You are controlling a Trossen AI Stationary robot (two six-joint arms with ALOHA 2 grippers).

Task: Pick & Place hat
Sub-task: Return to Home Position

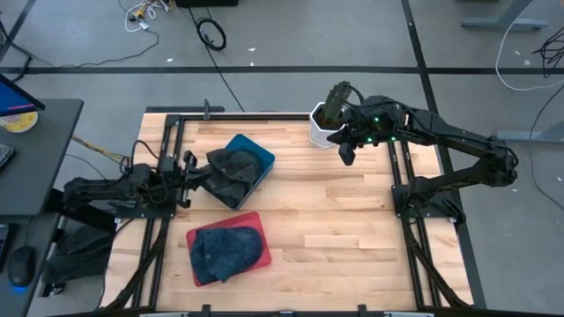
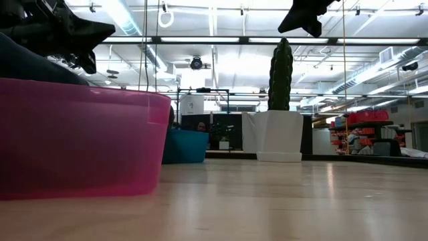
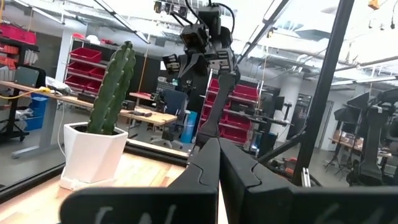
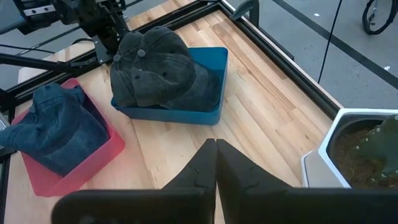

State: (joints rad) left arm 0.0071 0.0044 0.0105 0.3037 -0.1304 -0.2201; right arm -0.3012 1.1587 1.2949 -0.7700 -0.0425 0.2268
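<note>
Reference: blue bin (image 1: 260, 157).
- Top opening: blocked by heaped black caps (image 1: 229, 172).
- Left side: left gripper (image 1: 192, 173) just beside it.
- Toward the low camera: red bin (image 1: 264, 255), close.
- Far right: cactus pot (image 1: 319, 128).
- Right side: bare table (image 1: 344, 220), open passage.

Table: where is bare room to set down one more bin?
The widest bare wood of the table lies between the two bins and the right rail. Only a narrow strip separates the blue bin and red bin. The left edge is crowded: the left pincer sits by the black caps. The right pincer hangs beside the cactus pot.
</note>
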